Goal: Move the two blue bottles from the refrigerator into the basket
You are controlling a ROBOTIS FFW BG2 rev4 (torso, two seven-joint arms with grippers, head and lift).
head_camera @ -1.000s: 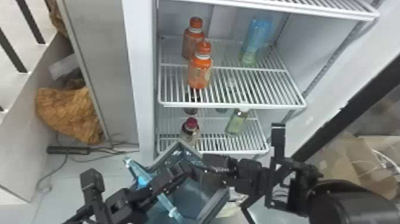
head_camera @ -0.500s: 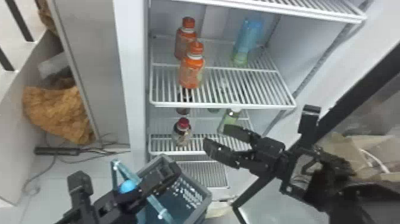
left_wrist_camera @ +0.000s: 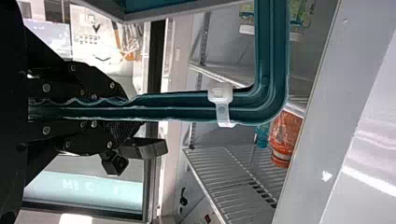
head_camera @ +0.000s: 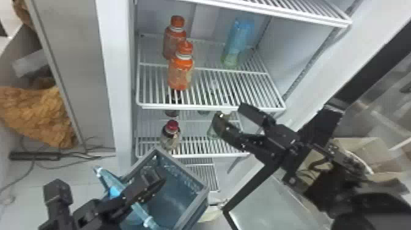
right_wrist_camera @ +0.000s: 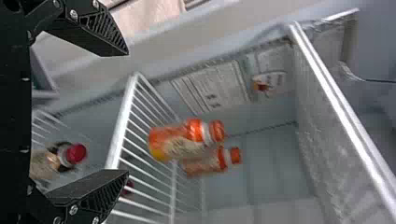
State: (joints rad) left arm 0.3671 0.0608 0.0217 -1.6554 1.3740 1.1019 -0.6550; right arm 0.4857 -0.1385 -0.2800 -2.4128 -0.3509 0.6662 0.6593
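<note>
Clamping basket handle [head_camera: 142, 214]: left jaws | right jaws parted | blue bottle [head_camera: 242, 33] (upright) on shelf [head_camera: 211, 107]

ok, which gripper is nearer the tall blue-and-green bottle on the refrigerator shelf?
Right. The right gripper is open by the shelf's front edge, before the bottle; the left gripper is lower, shut on the handle of the basket.

The left gripper [head_camera: 159, 179] is clamped on the handle [head_camera: 141, 214]; the right gripper [head_camera: 231, 112] is held open near the shelf's front edge [head_camera: 189, 107].
</note>
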